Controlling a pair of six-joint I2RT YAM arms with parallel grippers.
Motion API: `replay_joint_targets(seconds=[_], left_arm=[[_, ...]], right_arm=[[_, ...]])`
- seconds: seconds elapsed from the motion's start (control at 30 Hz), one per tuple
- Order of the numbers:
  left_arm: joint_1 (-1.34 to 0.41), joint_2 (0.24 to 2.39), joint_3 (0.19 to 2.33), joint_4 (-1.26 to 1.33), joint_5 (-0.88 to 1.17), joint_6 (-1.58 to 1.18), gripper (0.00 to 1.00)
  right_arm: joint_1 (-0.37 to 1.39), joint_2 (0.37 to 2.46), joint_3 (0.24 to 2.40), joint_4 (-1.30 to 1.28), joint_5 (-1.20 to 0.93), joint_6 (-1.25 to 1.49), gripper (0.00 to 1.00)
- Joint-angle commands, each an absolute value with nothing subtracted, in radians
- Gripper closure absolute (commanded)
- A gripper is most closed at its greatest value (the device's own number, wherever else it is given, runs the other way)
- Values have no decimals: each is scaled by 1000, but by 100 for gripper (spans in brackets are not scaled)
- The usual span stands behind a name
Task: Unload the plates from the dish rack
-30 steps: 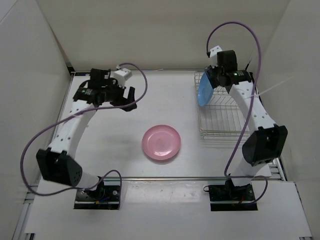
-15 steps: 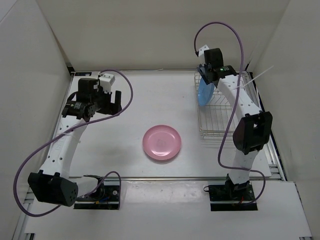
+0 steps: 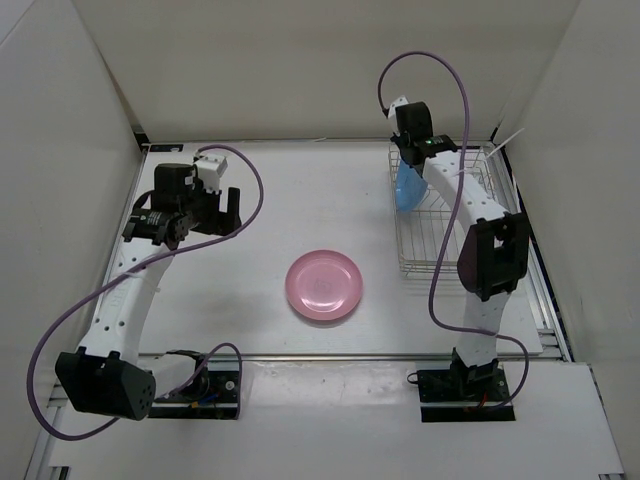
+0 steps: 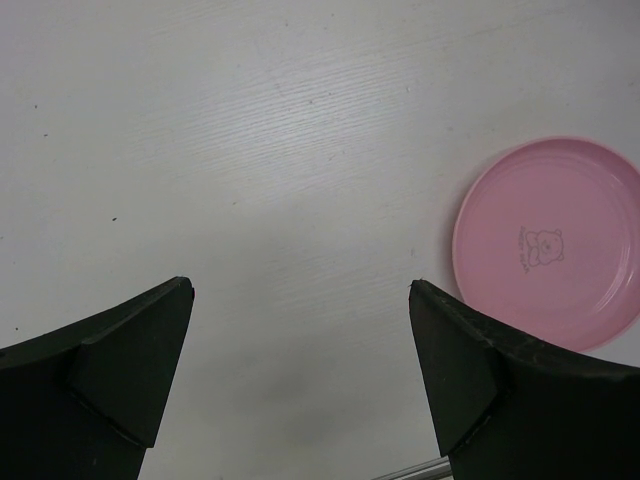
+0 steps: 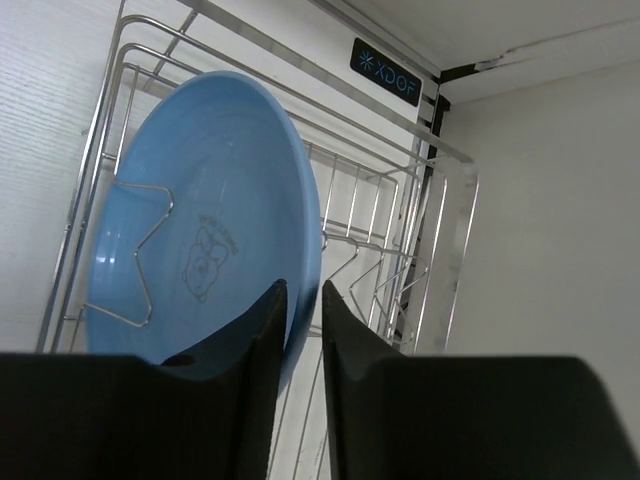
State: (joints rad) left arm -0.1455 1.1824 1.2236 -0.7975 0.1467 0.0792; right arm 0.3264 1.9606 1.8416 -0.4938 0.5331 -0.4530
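Note:
The light blue plate [image 3: 407,187] stands on edge in the far left slot of the silver wire dish rack [image 3: 445,240]. My right gripper [image 3: 412,160] is above it. In the right wrist view the gripper [image 5: 303,285] is shut on the blue plate [image 5: 200,220], one finger on each side of its rim. The pink plate [image 3: 322,285] lies flat on the table, left of the rack. My left gripper [image 3: 230,210] is open and empty over the table's left part. The pink plate [image 4: 550,240] shows to its right in the left wrist view.
White walls enclose the table on three sides, and the rack stands close to the right wall [image 5: 560,250]. A brand label [image 5: 385,72] sits on the table's far edge. Purple cables loop over both arms.
My left gripper has drawn back to the left, away from the pink plate. My right wrist has shifted left and lower over the blue plate, which still stands in the rack.

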Motion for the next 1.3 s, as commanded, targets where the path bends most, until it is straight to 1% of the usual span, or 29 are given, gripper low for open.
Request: replay_joint_targets(seconds=[0.0, 0.03, 0.1, 0.17, 0.23, 0.27, 0.3, 0.33, 0.43, 0.57, 0.67, 0.7, 0.77, 0.87, 1.07, 1.27], left_arm=[[-129, 1150, 1213, -776, 179, 83, 0], [-129, 1150, 1213, -776, 179, 83, 0], [-120, 1141, 1204, -767, 179, 83, 0], [-120, 1141, 1204, -767, 189, 83, 0], [-110, 1141, 1204, -767, 189, 83, 0], [-110, 1132, 1204, -767, 198, 83, 0], [-101, 1132, 1204, -767, 198, 83, 0], [-101, 1132, 1204, -767, 198, 83, 0], [-101, 1132, 1193, -767, 207, 92, 0], [-101, 1132, 1193, -767, 216, 92, 0], [-101, 1132, 1193, -767, 216, 92, 0], [-101, 1143, 1193, -767, 216, 92, 0], [-101, 1143, 1203, -778, 225, 92, 0], [-101, 1152, 1212, -778, 225, 92, 0], [-101, 1199, 1238, -724, 175, 83, 0], [-101, 1269, 1305, -658, 215, 74, 0]], right_arm=[[347, 1977, 1875, -448, 620, -453, 77], [356, 1986, 1875, -448, 647, -453, 77], [367, 1987, 1875, -448, 670, -453, 82], [376, 1987, 1875, -448, 683, -453, 85], [387, 1997, 1885, -439, 739, -462, 92], [399, 2006, 1894, -439, 759, -471, 94], [399, 2006, 1894, -424, 788, -471, 98], [409, 2017, 1908, -423, 820, -480, 100], [420, 2029, 1928, -361, 928, -550, 100], [420, 2029, 1908, -299, 968, -623, 100], [420, 2020, 1898, -195, 1034, -692, 100], [420, 2020, 1872, -148, 1055, -762, 100], [420, 1994, 1847, -37, 1069, -863, 100], [420, 1948, 1803, 61, 1086, -929, 100], [420, 1784, 1793, -95, 1063, -828, 100], [440, 1620, 1735, -100, 1051, -841, 100]])
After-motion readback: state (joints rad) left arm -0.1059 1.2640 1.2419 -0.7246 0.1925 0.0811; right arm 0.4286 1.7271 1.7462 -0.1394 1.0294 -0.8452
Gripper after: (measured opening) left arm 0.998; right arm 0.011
